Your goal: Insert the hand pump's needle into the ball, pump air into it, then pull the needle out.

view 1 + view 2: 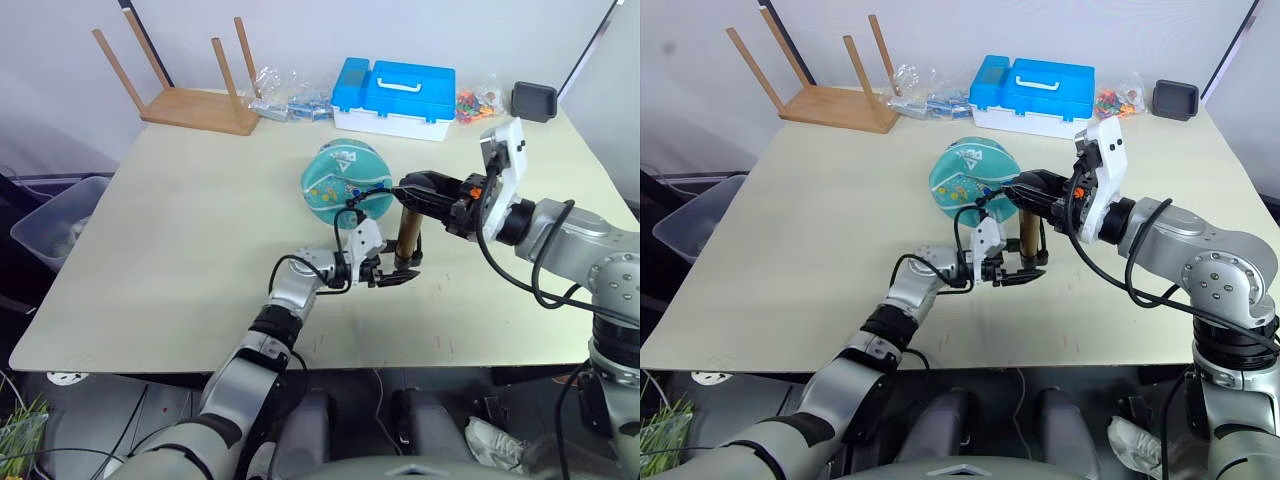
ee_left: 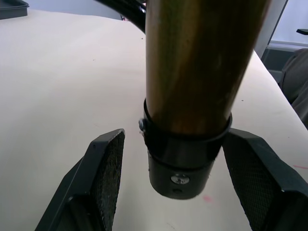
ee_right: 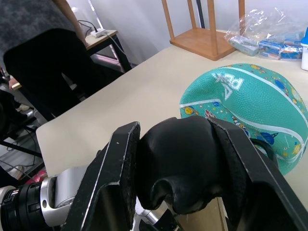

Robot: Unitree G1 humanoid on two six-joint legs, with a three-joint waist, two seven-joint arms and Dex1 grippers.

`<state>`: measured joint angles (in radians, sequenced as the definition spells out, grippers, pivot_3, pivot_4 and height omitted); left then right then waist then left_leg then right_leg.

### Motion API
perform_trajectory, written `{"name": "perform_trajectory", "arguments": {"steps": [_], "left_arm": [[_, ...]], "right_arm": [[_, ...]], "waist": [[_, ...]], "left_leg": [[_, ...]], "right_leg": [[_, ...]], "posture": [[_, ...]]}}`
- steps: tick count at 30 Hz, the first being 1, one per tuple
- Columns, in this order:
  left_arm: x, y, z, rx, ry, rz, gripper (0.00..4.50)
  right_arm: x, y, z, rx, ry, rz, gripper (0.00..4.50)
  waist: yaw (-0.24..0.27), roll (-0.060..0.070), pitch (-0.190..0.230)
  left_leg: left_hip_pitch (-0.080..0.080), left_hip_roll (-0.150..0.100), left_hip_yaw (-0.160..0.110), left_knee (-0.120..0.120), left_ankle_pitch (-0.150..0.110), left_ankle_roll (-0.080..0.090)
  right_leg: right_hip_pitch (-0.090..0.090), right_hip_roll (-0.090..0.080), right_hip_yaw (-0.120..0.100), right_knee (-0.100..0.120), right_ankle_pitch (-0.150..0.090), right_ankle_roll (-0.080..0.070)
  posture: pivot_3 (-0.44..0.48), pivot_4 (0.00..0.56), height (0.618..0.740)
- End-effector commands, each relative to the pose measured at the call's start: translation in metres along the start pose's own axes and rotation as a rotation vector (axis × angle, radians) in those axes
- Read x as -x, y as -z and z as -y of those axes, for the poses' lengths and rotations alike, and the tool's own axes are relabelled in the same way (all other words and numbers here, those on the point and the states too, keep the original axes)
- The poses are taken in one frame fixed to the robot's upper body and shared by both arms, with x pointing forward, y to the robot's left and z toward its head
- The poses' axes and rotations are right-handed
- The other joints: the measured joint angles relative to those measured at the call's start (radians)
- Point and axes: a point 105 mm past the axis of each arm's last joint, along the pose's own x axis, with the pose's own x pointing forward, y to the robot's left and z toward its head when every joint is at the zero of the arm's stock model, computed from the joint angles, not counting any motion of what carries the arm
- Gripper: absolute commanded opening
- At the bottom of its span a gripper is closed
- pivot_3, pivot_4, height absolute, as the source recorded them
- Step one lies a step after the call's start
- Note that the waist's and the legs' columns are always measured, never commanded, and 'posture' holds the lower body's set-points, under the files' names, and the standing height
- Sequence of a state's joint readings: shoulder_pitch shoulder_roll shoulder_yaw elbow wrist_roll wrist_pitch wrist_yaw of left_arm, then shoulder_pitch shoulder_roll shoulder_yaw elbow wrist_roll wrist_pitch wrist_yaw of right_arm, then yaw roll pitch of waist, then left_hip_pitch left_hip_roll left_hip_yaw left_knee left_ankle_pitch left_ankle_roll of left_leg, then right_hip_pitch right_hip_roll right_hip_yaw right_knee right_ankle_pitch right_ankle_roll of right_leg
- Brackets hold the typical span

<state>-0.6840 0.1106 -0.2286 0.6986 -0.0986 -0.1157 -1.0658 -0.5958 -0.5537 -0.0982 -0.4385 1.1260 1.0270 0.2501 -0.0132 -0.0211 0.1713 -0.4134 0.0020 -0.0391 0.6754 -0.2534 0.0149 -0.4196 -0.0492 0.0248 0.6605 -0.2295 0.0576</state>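
The teal ball (image 1: 343,176) lies mid-table, slightly dented. The hand pump (image 1: 407,232) is held upright off the table just in front of it, bronze barrel (image 2: 192,62) vertical. Its thin black hose (image 1: 362,196) loops toward the ball; I cannot make out the needle. My right gripper (image 1: 416,189) is shut on the pump's black handle (image 3: 180,163) at the top. My left gripper (image 1: 396,276) is open a little above the table, its fingers (image 2: 108,168) standing on either side of the pump's black base (image 2: 180,163) with gaps showing.
An upturned wooden stool (image 1: 195,100) stands at the back left. Plastic bags (image 1: 285,100), a blue toolbox (image 1: 395,95) and a black tray (image 1: 533,100) line the back edge. A grey bin (image 1: 55,215) sits off the table's left side.
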Motion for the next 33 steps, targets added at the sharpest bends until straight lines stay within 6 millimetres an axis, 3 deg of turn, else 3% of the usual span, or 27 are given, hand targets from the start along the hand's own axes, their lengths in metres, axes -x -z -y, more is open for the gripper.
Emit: {"name": "perform_trajectory", "arguments": {"steps": [1,3,5,12,16,25,33], "left_arm": [[-0.004,-0.007,0.001,-0.039,0.016,0.013,2.76],[-0.005,-0.006,0.003,-0.035,0.023,0.01,2.1],[-0.005,-0.005,0.004,-0.034,0.026,0.008,1.12],[-0.004,0.003,0.003,-0.031,-0.013,-0.015,1.09],[-0.007,0.02,0.007,-0.039,-0.07,-0.062,1.09],[-0.027,0.052,0.019,-0.006,-0.261,-0.117,1.09],[-0.03,0.07,0.019,0.006,-0.257,-0.192,1.09]], "right_arm": [[0.006,-0.014,-0.008,0.043,-0.013,0.053,1.64],[0.006,-0.013,-0.008,0.042,-0.013,0.052,1.64],[0.006,-0.013,-0.008,0.04,-0.014,0.052,1.64],[0.004,-0.008,-0.003,0.043,-0.002,0.03,1.64],[0.0,0.005,0.003,0.057,0.026,0.001,1.64],[0.013,0.032,0.023,0.059,0.06,-0.06,1.64],[0.013,0.06,0.039,0.079,0.103,-0.163,1.64]], "waist": [[0.0,0.0,0.0],[0.0,0.0,0.0],[0.0,0.0,0.0],[0.0,0.0,0.0],[0.0,0.0,0.0],[0.003,0.0,0.0],[0.005,0.001,-0.001]], "left_leg": [[0.0,0.0,0.0,0.0,0.0,0.0],[0.0,0.0,0.0,0.0,0.0,0.0],[0.0,0.0,0.0,0.0,0.0,0.0],[0.0,0.0,0.0,0.0,0.0,0.0],[0.0,0.0,0.0,0.0,0.0,0.0],[0.0,-0.001,0.0,0.0,0.0,0.0],[0.005,-0.001,0.0,0.0,0.0,0.0]], "right_leg": [[0.0,0.0,0.0,0.0,0.0,0.0],[0.0,0.0,0.0,0.0,0.0,0.0],[0.0,0.0,0.0,0.0,0.0,0.0],[0.0,0.0,0.0,0.0,0.0,0.0],[0.0,0.0,0.0,0.0,0.0,0.0],[0.0,-0.001,0.0,0.0,0.0,0.0],[0.005,0.0,0.0,0.0,0.0,0.001]], "posture": [[0.0,0.15,0.74],[0.0,0.15,0.74],[0.0,0.15,0.74],[0.0,0.15,0.74],[0.0,0.15,0.74],[0.0,0.15,0.74],[0.0,0.15,0.74]]}}
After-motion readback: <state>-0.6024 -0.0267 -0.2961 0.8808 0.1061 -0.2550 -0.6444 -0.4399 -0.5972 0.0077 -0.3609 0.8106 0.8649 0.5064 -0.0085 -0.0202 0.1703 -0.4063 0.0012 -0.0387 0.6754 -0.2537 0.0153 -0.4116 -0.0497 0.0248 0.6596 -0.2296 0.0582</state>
